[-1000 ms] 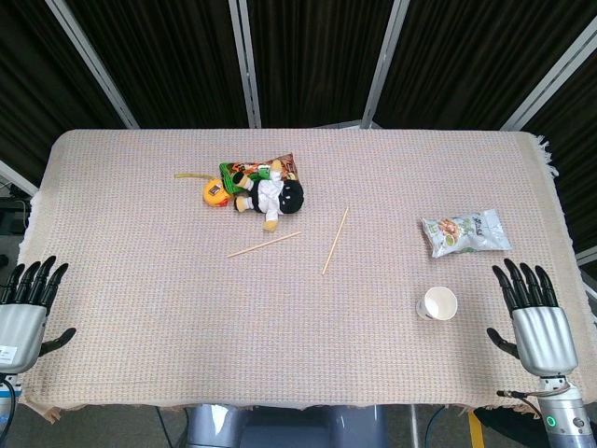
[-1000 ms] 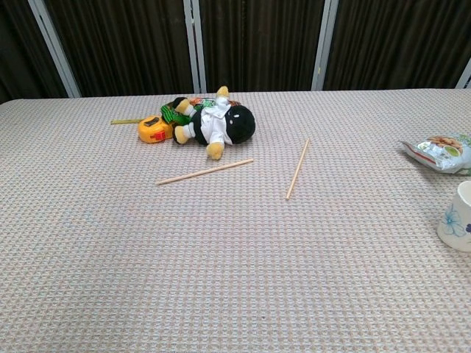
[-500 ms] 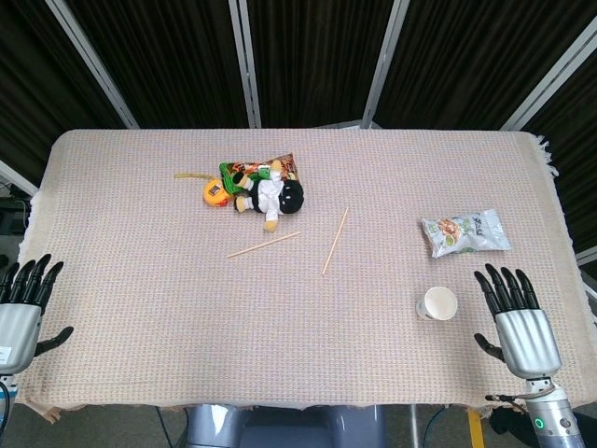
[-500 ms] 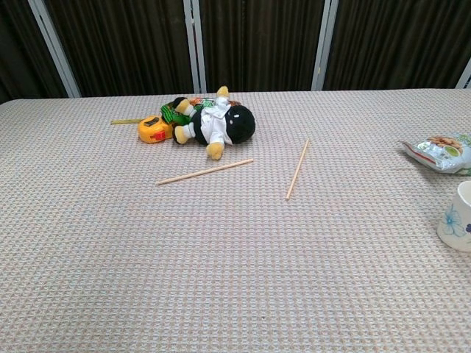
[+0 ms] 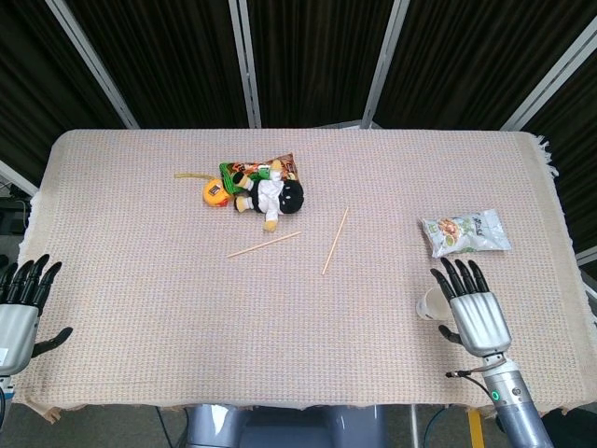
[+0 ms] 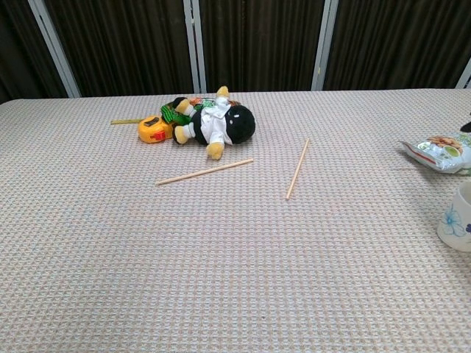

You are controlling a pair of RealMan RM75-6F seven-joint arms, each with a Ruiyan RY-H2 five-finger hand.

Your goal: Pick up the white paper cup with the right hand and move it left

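Note:
The white paper cup point(image 5: 429, 303) stands near the table's front right; the chest view shows a blue flower print on the cup point(image 6: 456, 215) at the frame's right edge. My right hand point(image 5: 473, 311) hovers just right of the cup with fingers spread and straight, covering the cup's right side from the head camera. It holds nothing, and whether it touches the cup cannot be told. My left hand point(image 5: 19, 305) stays at the front left table edge, fingers apart and empty.
A snack bag point(image 5: 465, 231) lies just behind the cup. Two wooden sticks point(image 5: 265, 245) point(image 5: 335, 240) lie mid-table. A plush toy point(image 5: 270, 196), an orange tape measure point(image 5: 215, 191) and a snack packet point(image 5: 252, 171) cluster further back left.
My right hand has moved left from the table's right edge to the cup, now covering part of it. The left hand has stayed in place. The cup has not moved.

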